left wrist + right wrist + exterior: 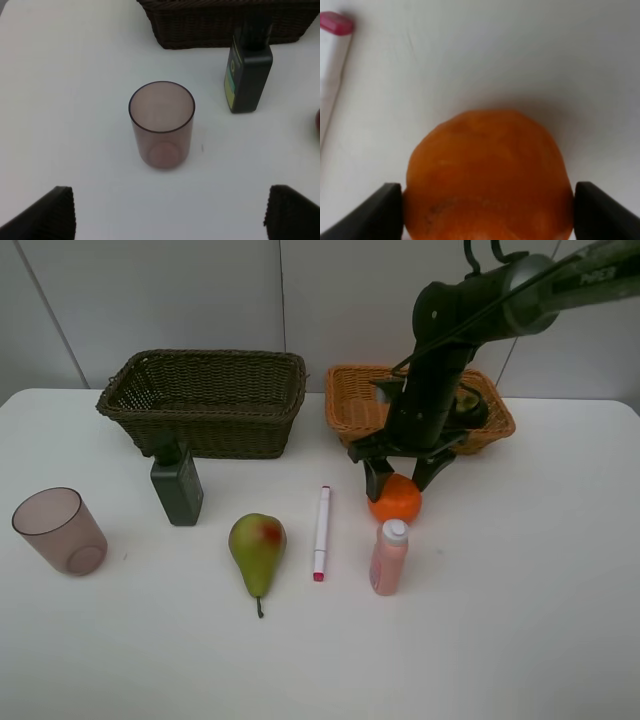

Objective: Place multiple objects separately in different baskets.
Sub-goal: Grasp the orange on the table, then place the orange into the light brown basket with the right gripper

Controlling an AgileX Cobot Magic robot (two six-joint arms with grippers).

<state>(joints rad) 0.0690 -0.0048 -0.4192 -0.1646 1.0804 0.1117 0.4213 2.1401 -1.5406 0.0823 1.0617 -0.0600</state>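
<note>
Orange-tan wicker basket [350, 412] sits at 3 o'clock of the dark olive wicker basket [200, 425], both at the far side of the white table [520, 630]. The orange [396, 504] is held just over the table at 6 o'clock of the tan basket, outside it. The right gripper [398, 483] has closed on the fruit from above and starts to lift it; in the right wrist view its two black fingers [380, 212] press against opposite flanks of the orange, so the jaws are about half closed and clamped on it, the fruit just lifted. The small pink bottle [388, 558] stands upright just beside the orange at its 6 o'clock. The white-pink marker [321, 532] lies at 9 o'clock of that bottle, pink cap toward the near edge. The green-red pear [257, 548] lies at 9 o'clock of the marker, stem toward the near edge. The dark green bottle [178, 490] stands at 10 o'clock of the pear, close against the dark basket's front wall; contact cannot be told. The mauve cup [58, 530] stands upright at 8 o'clock of the green bottle, well apart. The left gripper [167, 215] hangs near the cup, jaws spread fully wide, nothing between them. A dark object in the tan basket is mostly hidden by the arm.
</note>
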